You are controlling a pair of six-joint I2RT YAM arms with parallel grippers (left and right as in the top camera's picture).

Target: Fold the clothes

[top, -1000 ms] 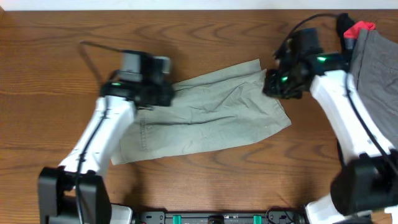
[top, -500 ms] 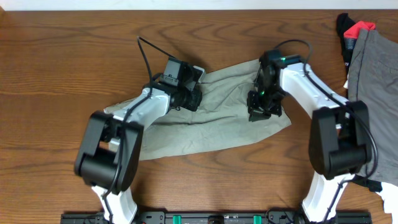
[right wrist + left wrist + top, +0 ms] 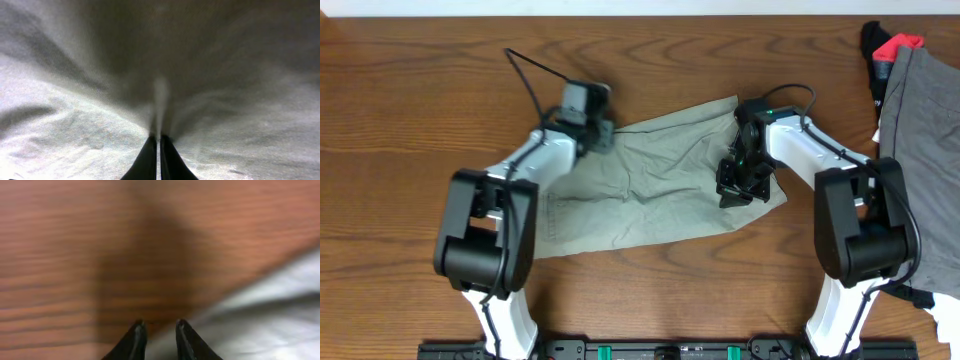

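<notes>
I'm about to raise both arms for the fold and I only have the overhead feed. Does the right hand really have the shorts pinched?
Observer: Yes. In the right wrist view the right hand is shut, with a ridge of the shorts drawn up from between its tips.
Operator: And the left one, is it on the cloth?
Observer: The left wrist view puts the left hand right at the shorts' edge, with bare table on one side and cloth on the other.
Operator: Is it gripping?
Observer: Its fingers stand slightly apart, but the picture is too blurred to tell whether cloth lies between them.
</notes>
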